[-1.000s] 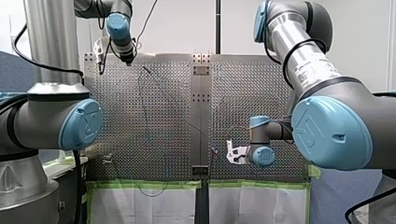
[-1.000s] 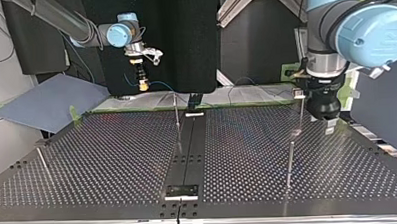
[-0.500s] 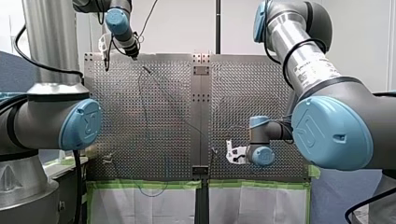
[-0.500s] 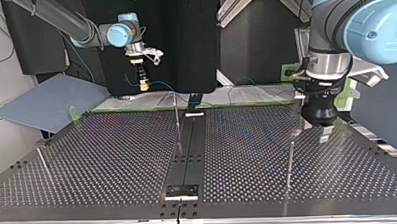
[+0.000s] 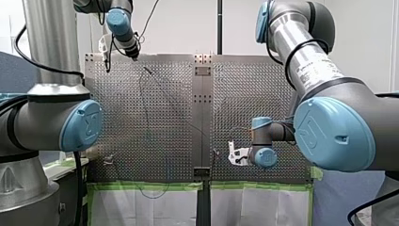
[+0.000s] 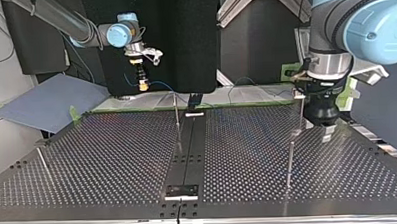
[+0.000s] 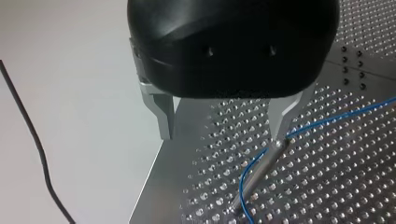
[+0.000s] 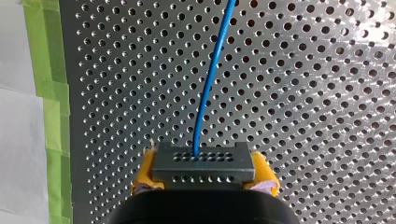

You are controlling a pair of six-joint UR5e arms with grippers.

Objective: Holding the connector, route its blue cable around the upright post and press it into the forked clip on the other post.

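Observation:
My right gripper (image 8: 204, 174) has its yellow pads (image 8: 145, 171) shut on a dark grey connector (image 8: 203, 159). The blue cable (image 8: 210, 79) leaves the connector and runs ahead over the perforated table. At the top view's far left this gripper (image 6: 143, 85) hangs above the table's far edge. My left gripper (image 7: 224, 128) is open with nothing between its metal fingers (image 7: 163, 114). A thin metal post (image 7: 259, 175) stands just beside one finger, and the cable (image 7: 327, 120) crosses the post's top end. Whether it sits in a fork I cannot tell. At the top view's right the same gripper (image 6: 321, 130) hovers beside that post (image 6: 300, 113).
More thin posts stand on the table: one at the middle back (image 6: 176, 113), one nearer the front at the right (image 6: 290, 161), one at the top view's left (image 6: 43, 165). A black strip (image 6: 188, 152) runs down the middle. Green tape (image 8: 46, 84) lines the table's edge.
My left gripper has swung and shifted a little toward the top view's left, ending slightly lower beside the post. My right gripper and the connector have stayed put.

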